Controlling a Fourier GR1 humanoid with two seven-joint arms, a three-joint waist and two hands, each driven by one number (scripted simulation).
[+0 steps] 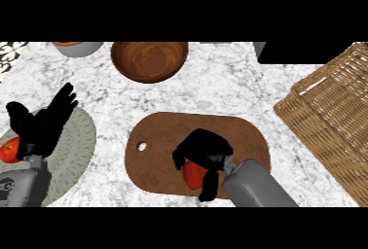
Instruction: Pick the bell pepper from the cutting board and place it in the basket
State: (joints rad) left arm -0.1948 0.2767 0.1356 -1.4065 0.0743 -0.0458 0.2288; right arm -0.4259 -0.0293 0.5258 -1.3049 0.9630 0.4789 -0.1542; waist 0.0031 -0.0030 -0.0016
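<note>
One bell pepper (193,176), orientation hidden, under right hand (205,151) fingers, on cutting board (244,131).

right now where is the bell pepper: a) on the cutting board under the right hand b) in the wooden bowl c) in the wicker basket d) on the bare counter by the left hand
a: the red bell pepper lies on the brown cutting board, with the right hand curled over it, while the basket at the right shows nothing red.
</note>
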